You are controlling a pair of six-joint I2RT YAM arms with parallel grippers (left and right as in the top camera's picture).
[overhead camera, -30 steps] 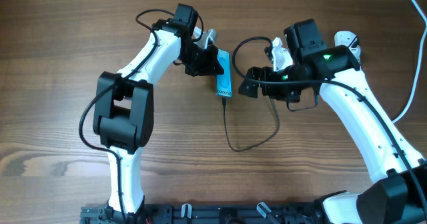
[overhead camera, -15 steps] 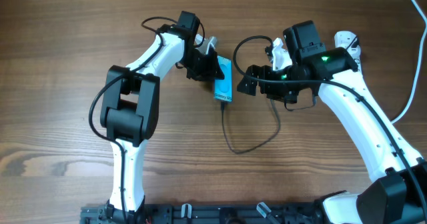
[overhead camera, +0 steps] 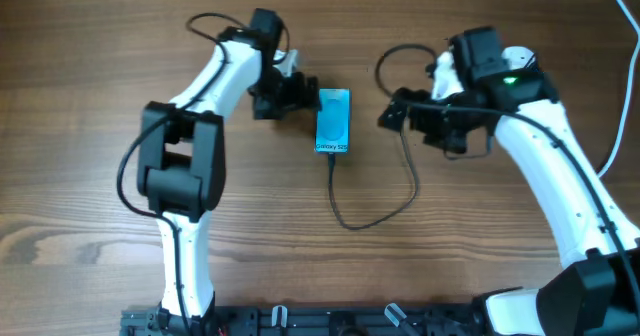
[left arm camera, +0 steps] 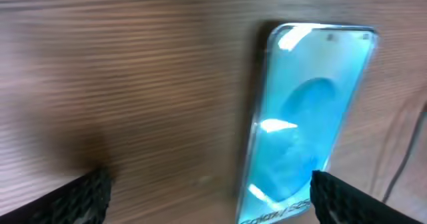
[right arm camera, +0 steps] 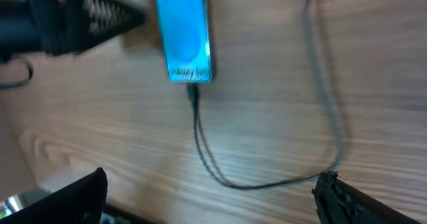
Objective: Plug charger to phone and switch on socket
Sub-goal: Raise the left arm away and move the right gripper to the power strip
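Note:
The phone (overhead camera: 333, 122) lies flat on the wooden table, cyan screen up, white text strip at its near end. The charger's thin black cable (overhead camera: 352, 225) loops across the table, and its connector (overhead camera: 331, 160) sits at the phone's near end. My left gripper (overhead camera: 296, 95) is open just left of the phone; in its wrist view the right fingertip overlaps the phone's edge. To the phone's right, my right gripper (overhead camera: 397, 112) hovers open and empty above the cable (right arm camera: 200, 144). My right arm hides most of the socket; only a white end (overhead camera: 520, 55) shows.
A thick white cord (overhead camera: 625, 36) runs down the table's far right edge. My arms' own black cables arch above both wrists. The right wrist view shows the phone (right arm camera: 183, 34), with my left gripper (right arm camera: 87, 14) beside it.
My left gripper opened and drew back left. The phone now lies straighter on the table. My right arm shifted right, away from the phone.

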